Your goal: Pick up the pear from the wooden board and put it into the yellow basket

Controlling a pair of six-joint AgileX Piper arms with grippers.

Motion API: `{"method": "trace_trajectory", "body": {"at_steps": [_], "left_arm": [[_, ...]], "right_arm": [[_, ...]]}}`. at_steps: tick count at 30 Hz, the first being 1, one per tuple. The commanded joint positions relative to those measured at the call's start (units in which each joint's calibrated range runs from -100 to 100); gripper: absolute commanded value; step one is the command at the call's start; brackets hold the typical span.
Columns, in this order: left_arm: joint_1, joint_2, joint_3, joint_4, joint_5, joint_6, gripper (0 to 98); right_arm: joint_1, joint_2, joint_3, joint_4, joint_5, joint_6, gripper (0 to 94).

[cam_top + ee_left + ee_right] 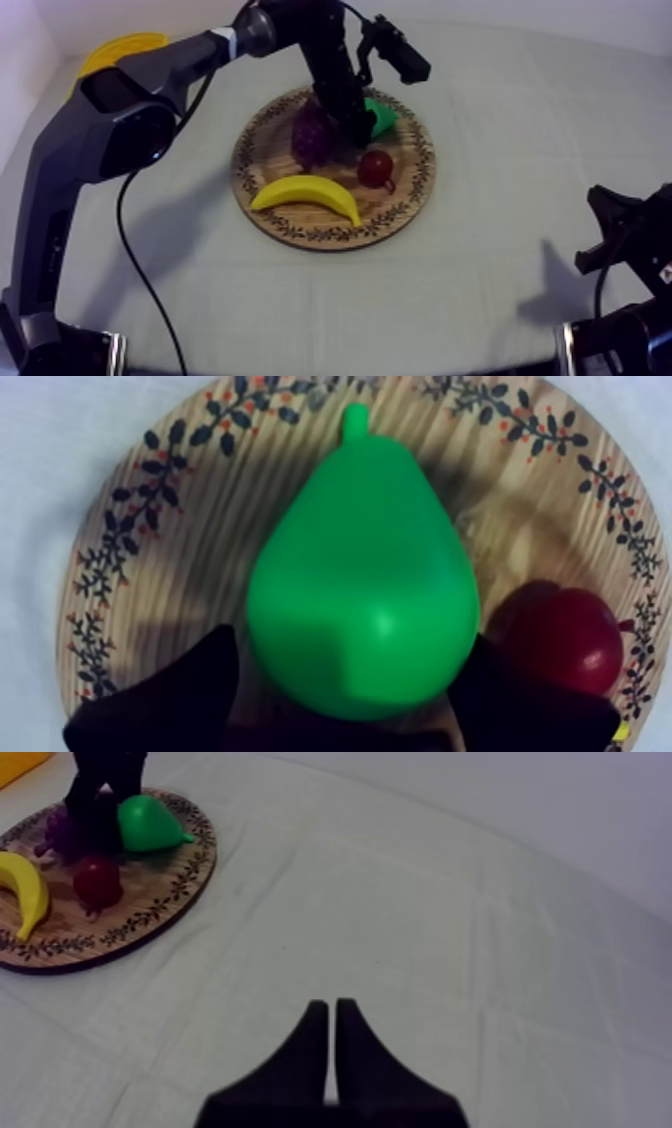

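The green pear (362, 591) lies on the round wooden board (150, 566), stem pointing away from my left gripper (355, 686). That gripper is open, with one black finger (170, 701) on each side of the pear's wide end, close against it. From above, the left gripper (358, 122) reaches down onto the board (415, 195) at the pear (381, 116). The yellow basket (122, 50) stands at the far left, behind the left arm. My right gripper (332, 1014) is shut on nothing and hangs over bare cloth, right of the board (160, 902).
On the board also lie a banana (305, 193), a bunch of grapes (311, 136) and a small red fruit (376, 168). The red fruit (560, 638) sits just beside the pear and my left gripper's finger. Open cloth stretches right of the board.
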Motion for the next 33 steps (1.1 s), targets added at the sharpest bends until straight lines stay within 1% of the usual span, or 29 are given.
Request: {"method": "trace_trajectory", "body": {"at_steps": [1,6,21,28,33], "left_arm": [[0.04,0.26,-0.53,0.01,0.04,0.01,74.4],[0.33,0.66,-1.63,0.03,-0.10,0.07,75.6],[0.72,0.75,-3.09,-0.11,-0.49,1.21,85.3],[1.00,1.68,-5.29,-0.18,-0.86,1.24,86.1],[1.19,2.52,-6.72,-0.29,-0.89,1.55,82.1]], "right_arm": [[-0.03,-0.04,0.00,-0.01,0.01,-0.02,0.4],[-0.03,-0.04,0.00,-0.01,0.01,-0.02,0.4],[-0.03,-0.04,0.00,-0.01,0.01,-0.02,0.4],[-0.03,-0.04,0.00,-0.01,0.01,-0.02,0.4],[-0.03,-0.04,0.00,-0.01,0.01,-0.02,0.4]]}}
